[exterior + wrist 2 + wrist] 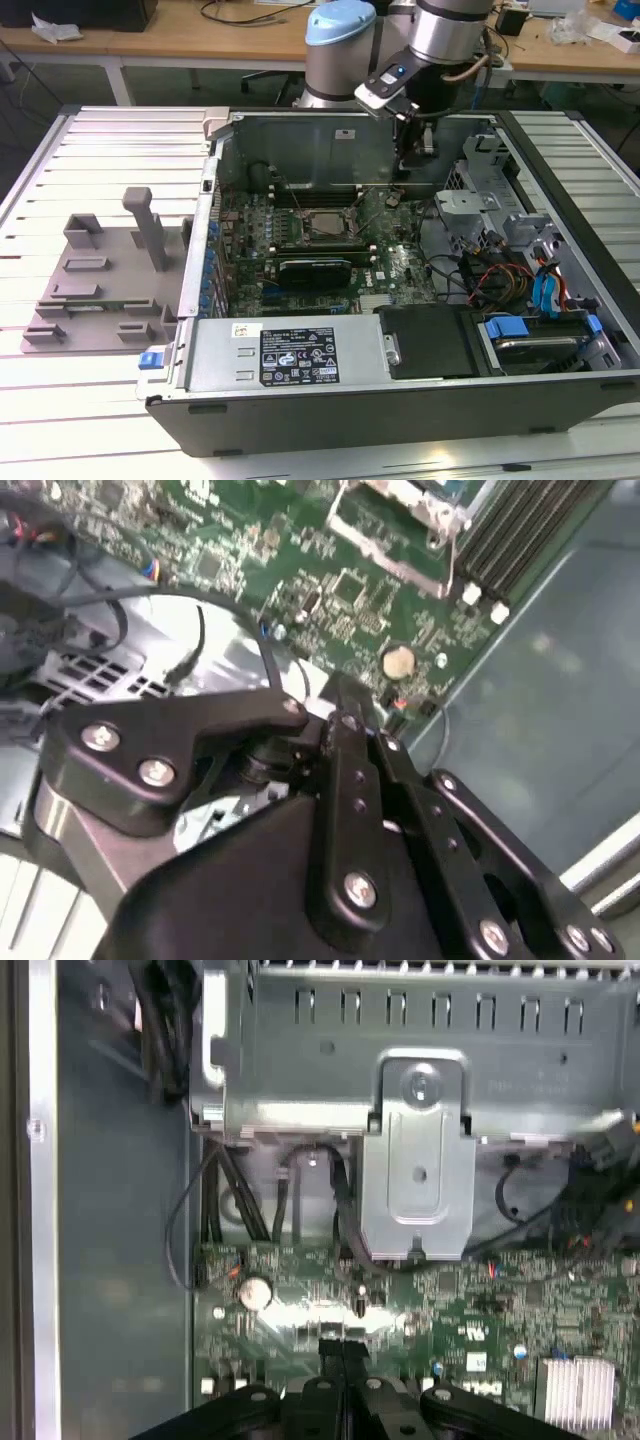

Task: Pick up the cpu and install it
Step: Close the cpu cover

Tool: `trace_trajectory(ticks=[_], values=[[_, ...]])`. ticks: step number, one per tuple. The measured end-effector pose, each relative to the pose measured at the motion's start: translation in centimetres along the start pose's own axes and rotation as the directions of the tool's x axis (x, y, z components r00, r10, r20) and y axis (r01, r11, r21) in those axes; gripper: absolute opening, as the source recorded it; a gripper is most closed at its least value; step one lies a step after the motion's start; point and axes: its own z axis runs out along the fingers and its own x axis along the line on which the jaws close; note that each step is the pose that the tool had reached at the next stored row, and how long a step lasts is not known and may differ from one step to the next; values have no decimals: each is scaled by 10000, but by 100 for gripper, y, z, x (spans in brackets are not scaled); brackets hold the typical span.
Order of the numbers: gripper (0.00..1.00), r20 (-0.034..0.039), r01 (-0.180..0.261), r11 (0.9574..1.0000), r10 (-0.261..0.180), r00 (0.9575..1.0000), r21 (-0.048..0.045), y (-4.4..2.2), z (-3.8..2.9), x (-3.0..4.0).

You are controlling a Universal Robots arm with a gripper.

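From the exterior view, the black hand (402,178) hangs from the silver-and-blue robot arm (340,45) inside the open dark-grey computer case (400,400), close to its rear wall. The cpu (318,228) is a flat silver square lying inside the black-and-metal socket frame (345,243), well apart from the hand, toward the exterior view's left. Farther that way, outside the case, a grey plastic fixture with upright posts (100,285) stands on the slatted metal bench (120,150).

The first wrist view brings the fingers (330,1355) close. They are pressed together with nothing between them, above the green motherboard (480,1310). A round silver coin cell (256,1291) lies near the fingertips. Beyond them are a folded grey metal bracket (418,1160) and black cables (225,1200). In the second wrist view the hand's own black linkage blocks most of the board.
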Motion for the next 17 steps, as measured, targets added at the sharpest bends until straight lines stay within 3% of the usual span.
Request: trace_trajectory(ticks=[1, 2, 11, 17], values=[[11, 3, 4, 10000, -4, 10000, 6, 34, 83, 10], [11, 1, 5, 10000, -5, 10000, 6, 34, 117, 13], [11, 1, 4, 10000, -4, 10000, 6, 39, 265, 18], [11, 4, 4, 10000, -4, 10000, 6, 41, 315, 19]])
